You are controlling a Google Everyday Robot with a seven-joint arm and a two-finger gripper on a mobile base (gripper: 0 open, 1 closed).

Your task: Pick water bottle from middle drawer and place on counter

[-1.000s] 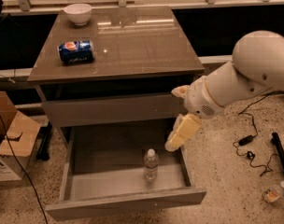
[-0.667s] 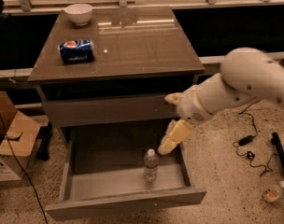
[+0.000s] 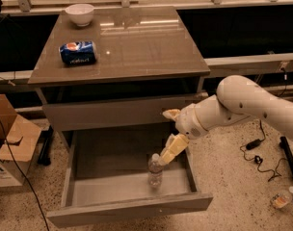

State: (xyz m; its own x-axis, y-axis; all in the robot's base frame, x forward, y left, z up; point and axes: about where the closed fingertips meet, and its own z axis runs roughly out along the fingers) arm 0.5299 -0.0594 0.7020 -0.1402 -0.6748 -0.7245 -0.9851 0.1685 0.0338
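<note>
My tan two-finger pincer (image 3: 166,139) hangs over the right side of the open grey-brown middle drawer (image 3: 69,177). Its fingers are spread apart, and the lower fingertip is just beside the cap of the water bottle (image 3: 155,171). That bottle is small, clear plastic with a white screw cap, and it stands upright on the drawer floor near the front. A second ago the pincer was farther right and higher; the bottle has not moved. Above, the glossy brown-grey surface (image 3: 137,47) carries a blue soda can (image 3: 77,52) lying on its side and a white bowl (image 3: 79,13).
</note>
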